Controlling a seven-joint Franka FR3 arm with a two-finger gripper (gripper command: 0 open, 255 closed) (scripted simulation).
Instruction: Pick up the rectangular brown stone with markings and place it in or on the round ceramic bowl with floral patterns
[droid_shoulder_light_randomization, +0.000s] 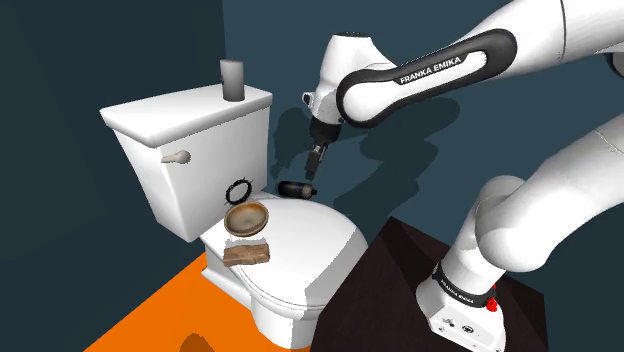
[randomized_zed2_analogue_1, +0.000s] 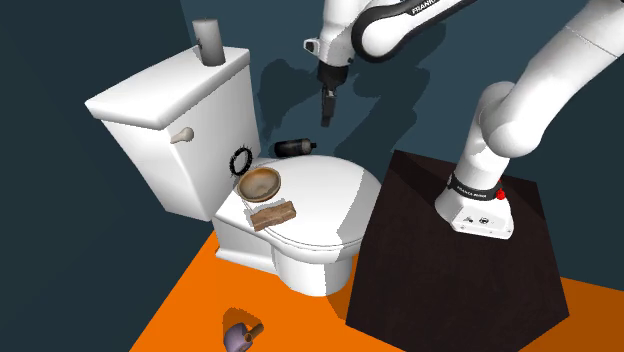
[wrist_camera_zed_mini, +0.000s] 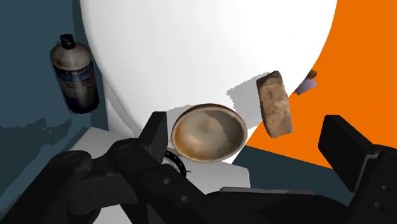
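Observation:
The rectangular brown stone (droid_shoulder_light_randomization: 248, 254) (randomized_zed2_analogue_1: 273, 213) (wrist_camera_zed_mini: 275, 104) lies flat at the edge of the closed white toilet lid (droid_shoulder_light_randomization: 310, 235). The round brownish bowl (droid_shoulder_light_randomization: 247, 217) (randomized_zed2_analogue_1: 259, 183) (wrist_camera_zed_mini: 208, 133) stands right beside it, toward the tank, with nothing in it. My black gripper (droid_shoulder_light_randomization: 315, 160) (randomized_zed2_analogue_1: 327, 110) (wrist_camera_zed_mini: 247, 127) hangs in the air well above the back of the lid, pointing down. Its fingers stand wide apart and hold nothing. The wrist view has both bowl and stone far below, between the fingers.
A dark bottle (droid_shoulder_light_randomization: 295, 188) (randomized_zed2_analogue_1: 292, 148) (wrist_camera_zed_mini: 74, 73) lies behind the lid. A black ring (droid_shoulder_light_randomization: 238, 190) (randomized_zed2_analogue_1: 240, 159) sits near the tank. A grey cup (droid_shoulder_light_randomization: 233, 79) stands on the tank. A small purple object (randomized_zed2_analogue_1: 240, 337) lies on the orange floor. The dark stand (randomized_zed2_analogue_1: 450, 250) adjoins the toilet.

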